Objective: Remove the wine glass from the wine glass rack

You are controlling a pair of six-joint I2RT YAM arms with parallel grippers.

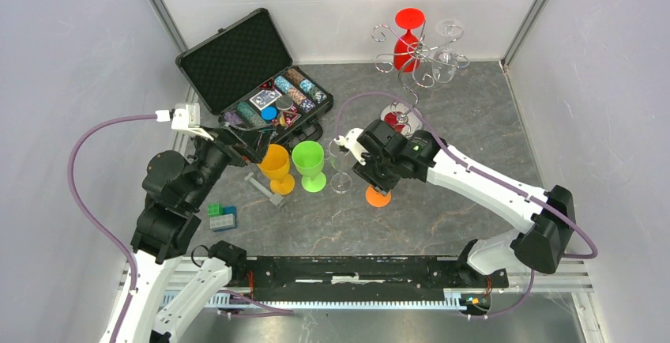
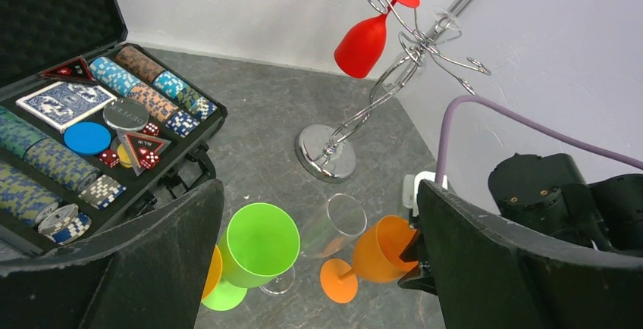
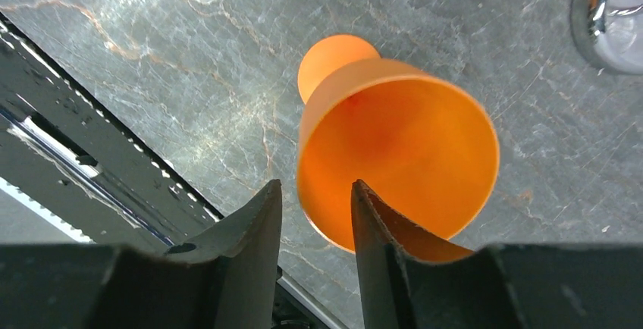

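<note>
The chrome wine glass rack [image 1: 416,65] stands at the back on its round base [image 2: 326,155]. A red wine glass [image 1: 408,41] and a clear one [image 1: 449,43] hang upside down from its arms. My right gripper [image 3: 315,192] is over an orange wine glass [image 3: 394,143] that stands on the table, foot down [image 1: 378,197]. Its jaws straddle the rim, one finger inside the bowl and one outside, with a gap to the wall. My left gripper [image 2: 318,215] is wide open and empty, by the case.
An open black case of poker chips [image 1: 272,94] sits at the back left. An orange glass [image 1: 276,165], a green glass [image 1: 310,165] and a clear glass [image 1: 341,171] stand mid-table. Small toy bricks [image 1: 221,216] lie near the left arm. Walls enclose three sides.
</note>
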